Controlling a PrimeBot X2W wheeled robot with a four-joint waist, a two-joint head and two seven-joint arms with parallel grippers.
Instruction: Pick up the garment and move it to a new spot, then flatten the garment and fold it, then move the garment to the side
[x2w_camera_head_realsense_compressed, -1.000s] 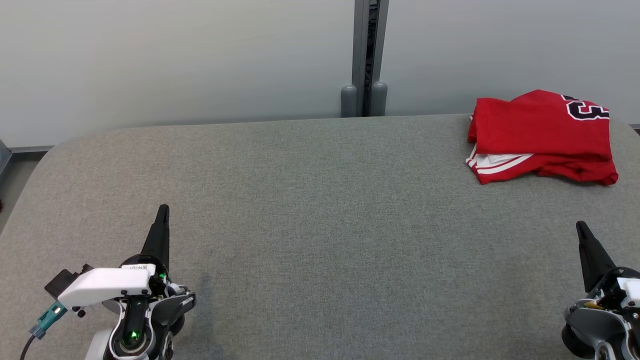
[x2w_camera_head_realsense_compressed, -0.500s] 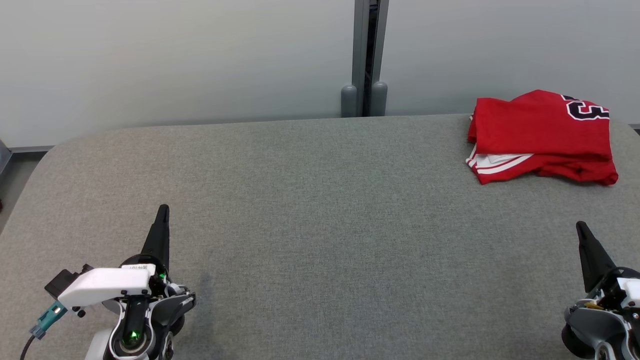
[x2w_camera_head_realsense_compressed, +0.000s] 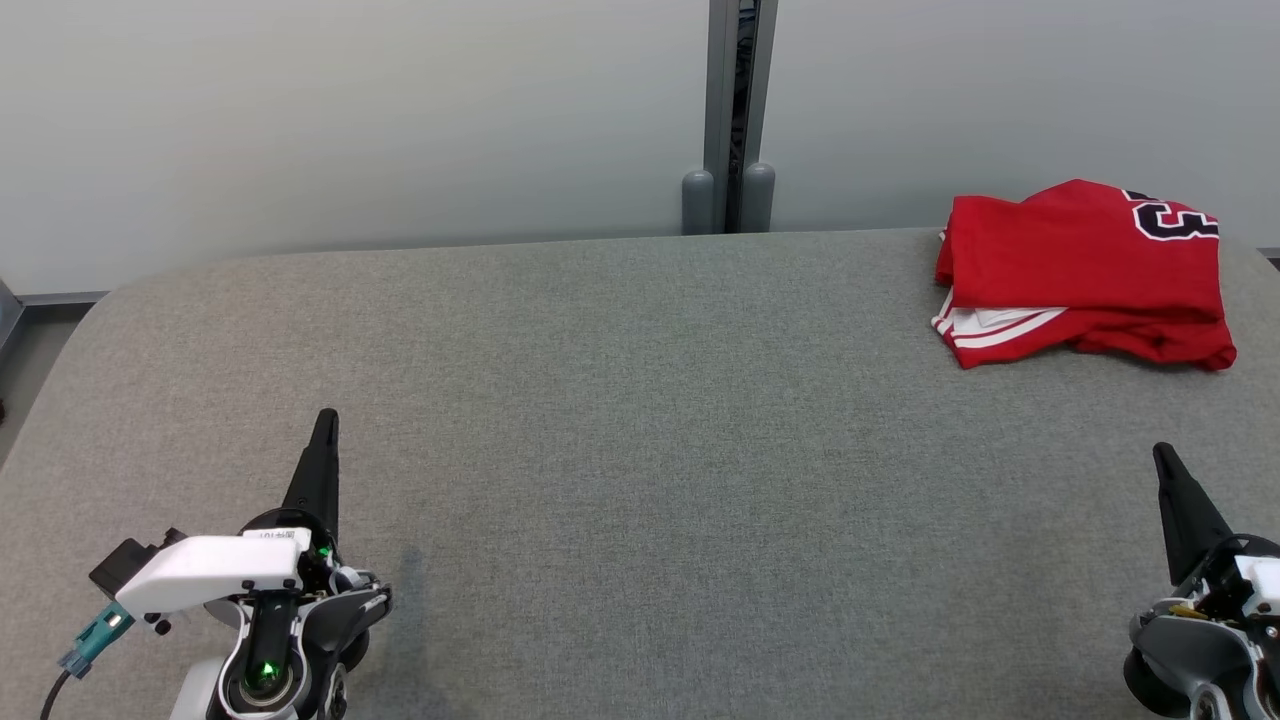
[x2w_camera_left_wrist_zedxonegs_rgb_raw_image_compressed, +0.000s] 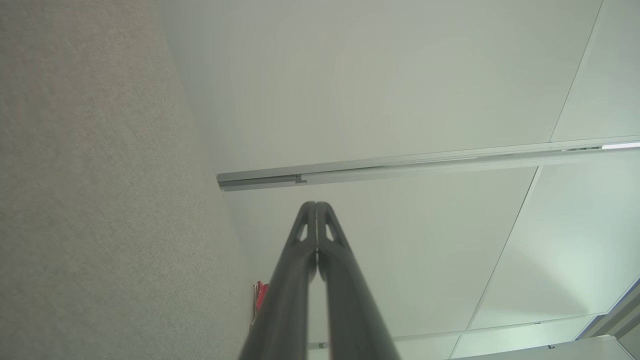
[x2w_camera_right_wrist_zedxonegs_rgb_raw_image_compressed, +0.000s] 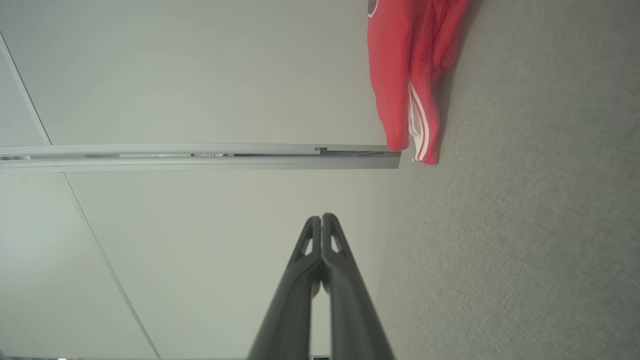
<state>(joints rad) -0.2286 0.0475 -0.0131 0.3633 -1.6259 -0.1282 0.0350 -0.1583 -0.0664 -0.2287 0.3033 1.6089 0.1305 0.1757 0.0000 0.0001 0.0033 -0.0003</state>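
Note:
A red garment (x2w_camera_head_realsense_compressed: 1085, 275) with white stripes and a dark number lies folded at the far right of the grey table (x2w_camera_head_realsense_compressed: 640, 450). It also appears at the top of the right wrist view as the garment (x2w_camera_right_wrist_zedxonegs_rgb_raw_image_compressed: 405, 75), and as a red sliver of the garment (x2w_camera_left_wrist_zedxonegs_rgb_raw_image_compressed: 260, 295) beside the left fingers. My left gripper (x2w_camera_head_realsense_compressed: 325, 420) rests near the front left, shut and holding nothing; its tips meet in its own view, left gripper (x2w_camera_left_wrist_zedxonegs_rgb_raw_image_compressed: 316, 205). My right gripper (x2w_camera_head_realsense_compressed: 1162, 452) stands at the front right, well short of the garment, shut and empty, tips together at right gripper (x2w_camera_right_wrist_zedxonegs_rgb_raw_image_compressed: 321, 216).
A pale wall (x2w_camera_head_realsense_compressed: 350, 120) rises behind the table, with a grey vertical post (x2w_camera_head_realsense_compressed: 735, 110) at its middle. The table's rounded left corner (x2w_camera_head_realsense_compressed: 90, 320) drops to the floor. Grey fabric spreads between both grippers.

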